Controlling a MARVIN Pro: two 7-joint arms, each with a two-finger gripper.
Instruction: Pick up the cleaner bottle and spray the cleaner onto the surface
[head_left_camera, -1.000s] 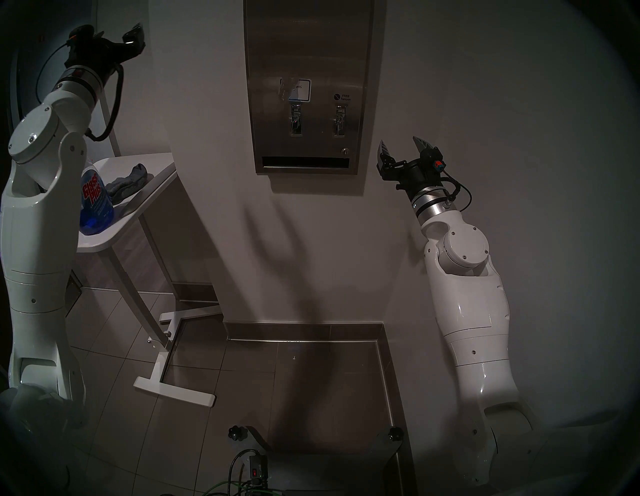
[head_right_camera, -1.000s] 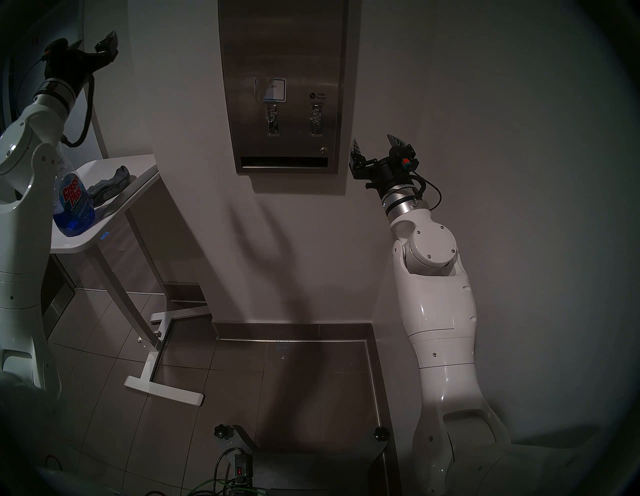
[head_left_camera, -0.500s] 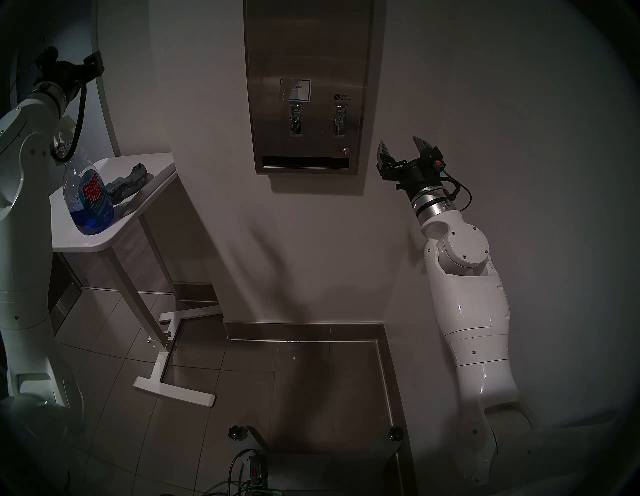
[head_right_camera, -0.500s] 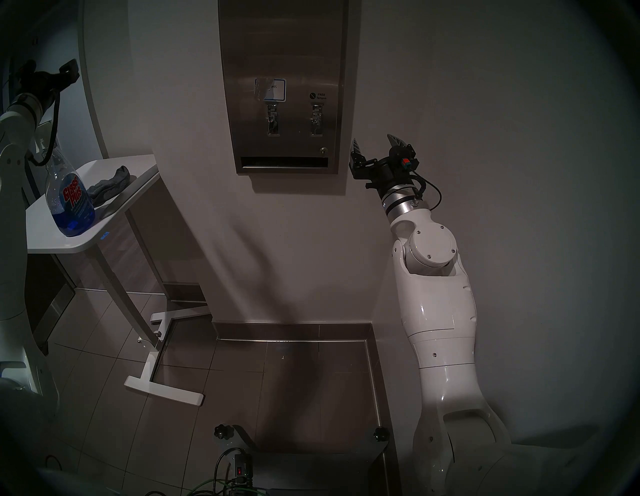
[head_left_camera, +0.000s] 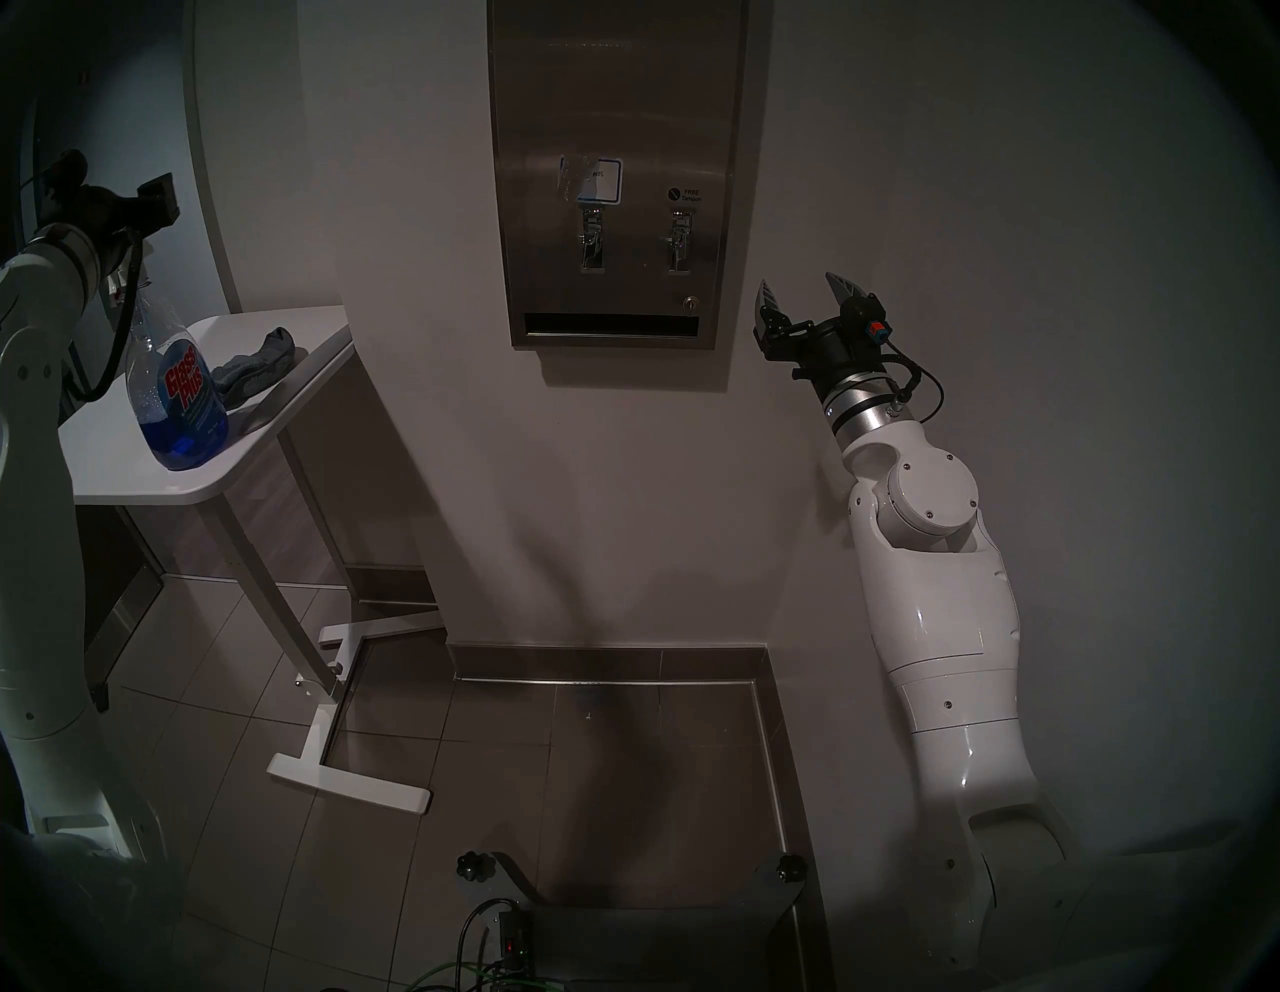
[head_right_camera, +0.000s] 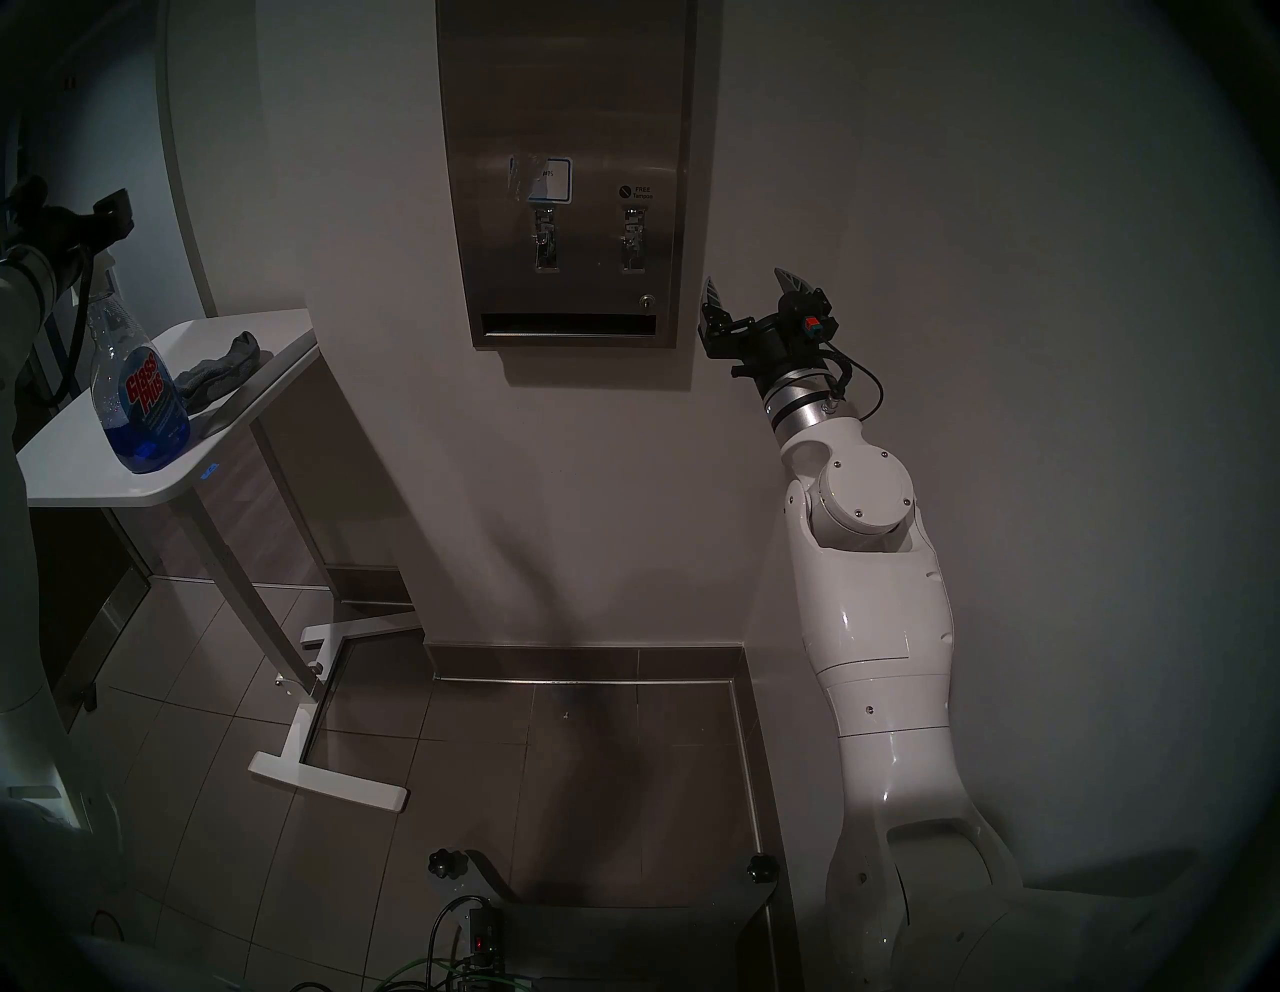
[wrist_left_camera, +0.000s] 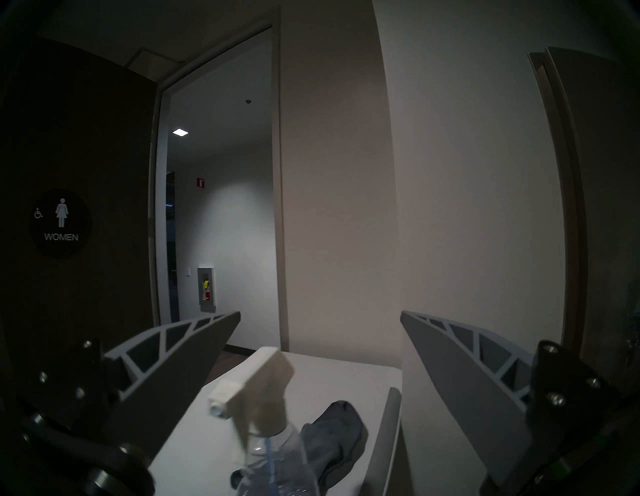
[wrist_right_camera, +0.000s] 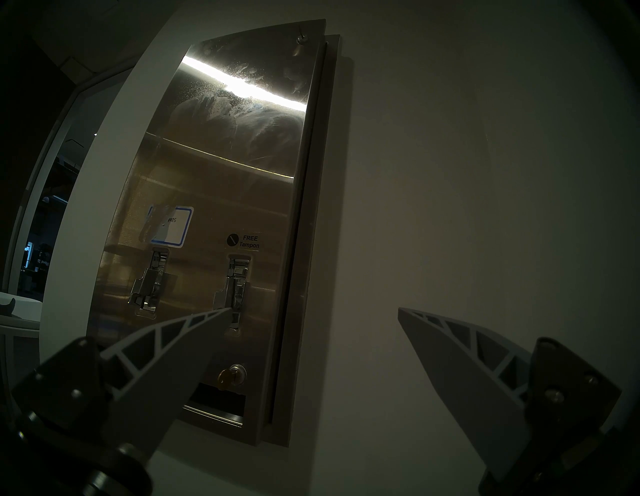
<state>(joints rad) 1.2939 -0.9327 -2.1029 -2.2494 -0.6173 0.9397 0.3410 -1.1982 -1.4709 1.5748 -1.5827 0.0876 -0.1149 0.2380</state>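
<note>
Cleaner bottle (head_left_camera: 181, 395) stands untouched on white table (head_left_camera: 138, 478) at 9 o'clock of head view, so wide-spread, empty left gripper (wrist_left_camera: 320, 346) is best lowered around neck below trigger head (wrist_left_camera: 249, 388); right gripper (head_left_camera: 803, 294) idles spread.

The cleaner bottle (head_left_camera: 181, 402) is clear with blue liquid, a white trigger head and a blue label with red letters. The cloth (head_left_camera: 253, 370) looks grey-blue. The dispenser panel (head_left_camera: 616, 125) is brushed steel; the table (head_left_camera: 152, 478) is white.
</note>
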